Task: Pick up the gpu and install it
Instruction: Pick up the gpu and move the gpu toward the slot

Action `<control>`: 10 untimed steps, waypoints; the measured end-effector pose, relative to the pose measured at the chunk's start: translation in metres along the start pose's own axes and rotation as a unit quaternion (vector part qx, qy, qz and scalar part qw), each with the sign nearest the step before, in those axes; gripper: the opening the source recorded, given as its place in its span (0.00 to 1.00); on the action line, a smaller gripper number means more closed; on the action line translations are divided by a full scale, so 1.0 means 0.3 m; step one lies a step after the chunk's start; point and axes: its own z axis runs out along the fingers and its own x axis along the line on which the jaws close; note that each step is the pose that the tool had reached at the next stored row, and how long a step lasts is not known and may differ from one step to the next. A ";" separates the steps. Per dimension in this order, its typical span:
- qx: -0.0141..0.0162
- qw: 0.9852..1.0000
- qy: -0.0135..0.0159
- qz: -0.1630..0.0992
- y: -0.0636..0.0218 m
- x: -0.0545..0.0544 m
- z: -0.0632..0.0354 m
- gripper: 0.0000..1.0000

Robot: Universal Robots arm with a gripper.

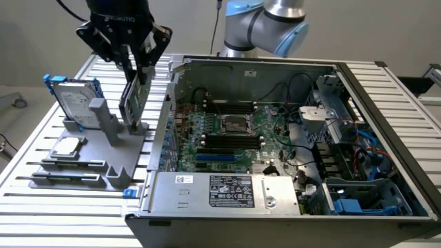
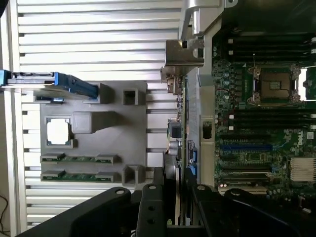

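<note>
Gripping the gpu [image 1: 134,98] from above, the gripper [image 1: 136,66] has its fingers pinched on the card's top edge. The card hangs upright, edge down, over the grey parts stand [image 1: 82,155] at the exterior view's left. From the wrist, the gripper [image 2: 174,197] looks straight down the gpu [image 2: 175,143], seen edge-on, with a silver bracket [image 2: 183,53] at its far end.

Look at the stand's notched posts [image 2: 129,96]: they show empty, so I read this as the pick-up step, with the card out of its cradle. From the exterior view I can't tell whether its lower edge is fully clear of the stand.

The hard drive [image 1: 72,101] in its blue frame stands upright just beside the card. The processor chip [image 1: 67,146] lies flat on the stand, well apart from the fingers.

Over at the exterior view's right sits the open computer case [image 1: 255,64], and its side wall stands between the card and the motherboard [image 1: 227,129]. The blue slot [image 1: 214,156] on that board is bare, so installation is not yet done.

As I judge it, the move ahead calls for three things:
- a firm, square pinch so the card stays vertical
- enough height to pass over that case wall
- the card's lower edge lined up along the slot, with the bracket end toward the case's rear wall

A tilt or a snag on the wall is the risk here.
</note>
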 end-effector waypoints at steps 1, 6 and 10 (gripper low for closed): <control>0.000 1.000 0.001 0.000 0.001 -0.015 -0.012 0.26; 0.000 1.000 0.006 0.000 0.006 -0.089 -0.069 0.26; 0.000 1.000 0.008 0.000 0.008 -0.150 -0.077 0.26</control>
